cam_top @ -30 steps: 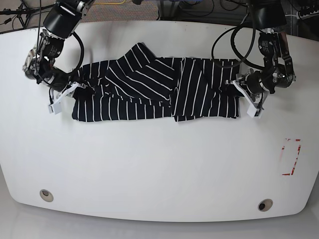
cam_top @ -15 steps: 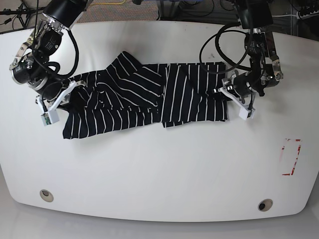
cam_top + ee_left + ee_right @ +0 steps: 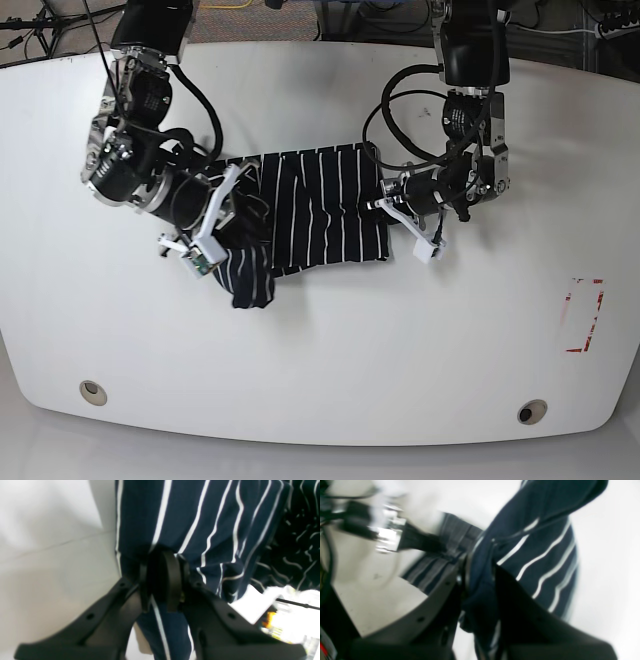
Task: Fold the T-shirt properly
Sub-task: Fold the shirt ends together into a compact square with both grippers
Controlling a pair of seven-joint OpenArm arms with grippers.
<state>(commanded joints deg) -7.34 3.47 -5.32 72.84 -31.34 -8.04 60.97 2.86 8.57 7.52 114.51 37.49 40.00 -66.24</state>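
T-shirt (image 3: 310,215) bunched, long axis left-right; left claw (image 3: 161,580), right claw (image 3: 480,580) clamp fabric.

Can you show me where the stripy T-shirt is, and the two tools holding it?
T-shirt (image 3: 320,205): base view, middle of the striped cloth.
Left tool (image 3: 161,580): left wrist view, between its tips, pinching cloth.
Right tool (image 3: 480,580): right wrist view, between its tips, pinching cloth.

The T-shirt (image 3: 320,205) is soft, matt knit cloth, dark navy with thin white stripes, creased and bunched. The left gripper (image 3: 161,580) has matt black plastic fingers (image 3: 172,580) with a smooth, faintly shiny pad; the right gripper (image 3: 480,580) looks alike. The table (image 3: 320,340) is smooth, matt white.
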